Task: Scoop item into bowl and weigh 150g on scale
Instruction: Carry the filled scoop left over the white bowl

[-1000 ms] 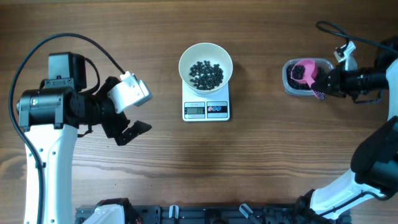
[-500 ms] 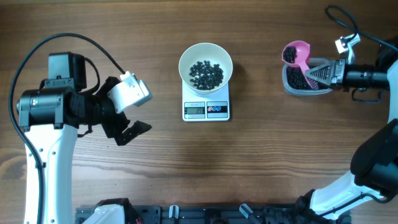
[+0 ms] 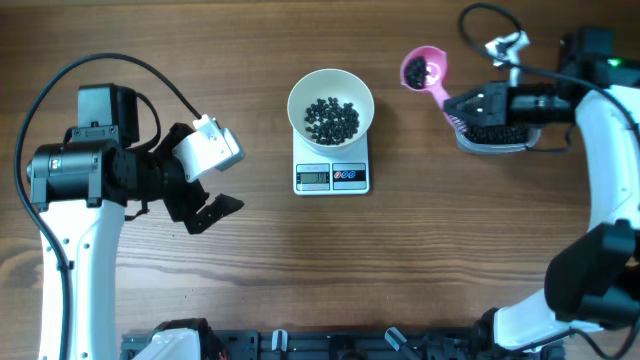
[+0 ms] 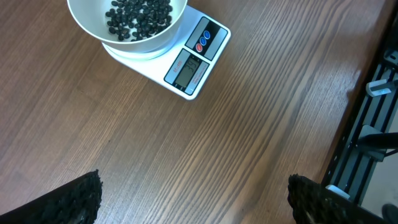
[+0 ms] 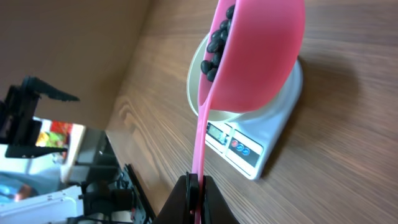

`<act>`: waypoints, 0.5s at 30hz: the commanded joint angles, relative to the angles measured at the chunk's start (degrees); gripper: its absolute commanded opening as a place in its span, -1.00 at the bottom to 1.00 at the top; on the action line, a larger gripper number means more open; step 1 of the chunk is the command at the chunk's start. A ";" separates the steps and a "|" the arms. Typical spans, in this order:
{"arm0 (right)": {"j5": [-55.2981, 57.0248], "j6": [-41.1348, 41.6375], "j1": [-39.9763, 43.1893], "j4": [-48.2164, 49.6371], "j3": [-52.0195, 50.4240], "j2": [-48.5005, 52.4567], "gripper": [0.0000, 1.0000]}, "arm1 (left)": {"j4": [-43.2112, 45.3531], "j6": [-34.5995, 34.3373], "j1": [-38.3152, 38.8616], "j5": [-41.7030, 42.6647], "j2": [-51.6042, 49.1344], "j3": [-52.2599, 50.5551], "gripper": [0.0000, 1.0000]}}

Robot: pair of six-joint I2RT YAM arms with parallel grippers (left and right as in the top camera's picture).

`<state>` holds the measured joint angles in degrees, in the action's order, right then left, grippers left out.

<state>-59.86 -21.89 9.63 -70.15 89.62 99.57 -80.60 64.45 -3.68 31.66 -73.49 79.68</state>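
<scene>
The white bowl [image 3: 300, 92] is sitting on the scale [image 3: 332, 178] near the middle of the wooden surface [image 3: 420, 260], covering the scale's back part and leaving the display and the three small buttons showing at the front. A loose layer of black beads [image 3: 331, 119] is lying in the bottom of the bowl. The digits on the display look like 39.

The right arm [image 3: 600, 110] is reaching in from the right edge, and its jaws are pinching the thin handle of a pink scoop [image 3: 443, 92]. The scoop's cup is pointing toward the bowl and is carrying a small heap of beads. It is hanging above the wood between the bowl and a clear plastic tub [image 3: 480, 146], near the bowl's upper right side but apart from its rim. The tub is lying under the right arm's wrist, with dark beads showing inside it.

The left arm [image 3: 100, 170] is hovering well to the left of the scale. Its jaws are standing spread wide with nothing between them, and in the left wrist view the dark fingertips [image 4: 71, 202] are framing bare wood, with the bowl and scale at the top of that view.
</scene>
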 commanded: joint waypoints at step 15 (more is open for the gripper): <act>15.02 10.32 -20.96 10.45 0.79 -2.93 -0.92 | -0.02 1.16 -0.24 1.46 0.63 1.22 1.00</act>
<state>-51.11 -12.58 -8.93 -60.25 89.65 97.60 -80.60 64.45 -3.68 31.66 -73.49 79.68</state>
